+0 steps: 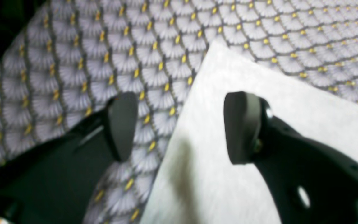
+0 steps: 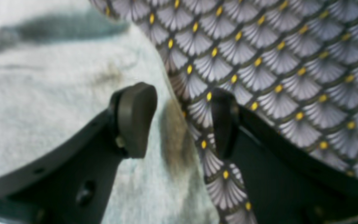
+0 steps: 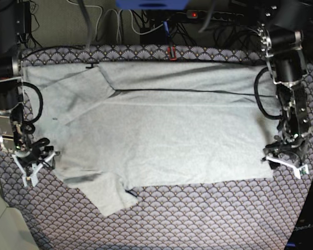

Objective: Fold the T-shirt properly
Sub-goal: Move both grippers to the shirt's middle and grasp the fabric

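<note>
The black left gripper (image 1: pixel 179 127) is held wide apart over a corner of the light heather-grey cotton T-shirt (image 3: pixel 167 130), one finger on either side of its edge. The black right gripper (image 2: pixel 182 121) is likewise spread wide, straddling the shirt's edge above the scallop-patterned purple-grey tablecloth (image 3: pixel 198 219) on the tabletop.

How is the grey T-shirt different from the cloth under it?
The T-shirt is plain light grey; the tablecloth has purple-grey scallops with yellow dots. The T-shirt is smaller and lies on top; the tablecloth reaches past it on every side. The T-shirt has creases and a folded-in sleeve; the tablecloth looks smooth. Both lie spread out flat.
</note>
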`<state>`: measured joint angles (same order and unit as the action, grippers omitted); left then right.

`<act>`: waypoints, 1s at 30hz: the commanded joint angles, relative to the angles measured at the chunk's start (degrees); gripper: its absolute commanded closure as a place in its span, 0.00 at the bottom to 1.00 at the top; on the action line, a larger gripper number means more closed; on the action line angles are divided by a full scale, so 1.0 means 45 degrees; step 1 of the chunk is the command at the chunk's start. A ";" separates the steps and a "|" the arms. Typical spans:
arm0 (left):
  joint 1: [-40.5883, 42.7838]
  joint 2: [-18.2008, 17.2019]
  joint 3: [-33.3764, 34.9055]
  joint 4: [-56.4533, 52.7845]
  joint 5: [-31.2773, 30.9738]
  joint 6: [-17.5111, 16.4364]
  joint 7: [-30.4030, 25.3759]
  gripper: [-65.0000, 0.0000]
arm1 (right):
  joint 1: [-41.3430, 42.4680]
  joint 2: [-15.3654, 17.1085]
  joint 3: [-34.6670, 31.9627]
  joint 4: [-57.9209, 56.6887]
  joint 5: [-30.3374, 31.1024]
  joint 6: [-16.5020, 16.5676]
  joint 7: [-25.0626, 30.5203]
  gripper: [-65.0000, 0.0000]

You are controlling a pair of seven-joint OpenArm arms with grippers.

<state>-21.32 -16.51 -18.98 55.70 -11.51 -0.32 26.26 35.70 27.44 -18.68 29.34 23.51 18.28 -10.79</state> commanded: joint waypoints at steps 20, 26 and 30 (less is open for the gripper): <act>-0.3203 -0.0267 0.0340 -0.5726 0.0848 0.0022 -0.3443 0.34 | 0.0554 -0.0345 -0.0685 -0.0826 0.0100 -0.0009 0.1196 0.49; -0.3223 -0.0267 0.0340 -0.5726 0.0848 0.0041 -0.3462 0.34 | 0.0203 -0.0364 -0.0704 -0.0826 0.0100 -0.0009 0.1293 0.67; -0.3281 -0.0208 0.0340 -0.5726 0.0848 0.0041 -0.3482 0.34 | -0.0032 -0.0364 -0.0646 -0.0826 0.0100 -0.0029 0.1274 0.98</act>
<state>-33.85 -16.91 -17.50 28.93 -7.90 -0.19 12.10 34.70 25.06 -21.69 25.23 24.40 18.02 -4.14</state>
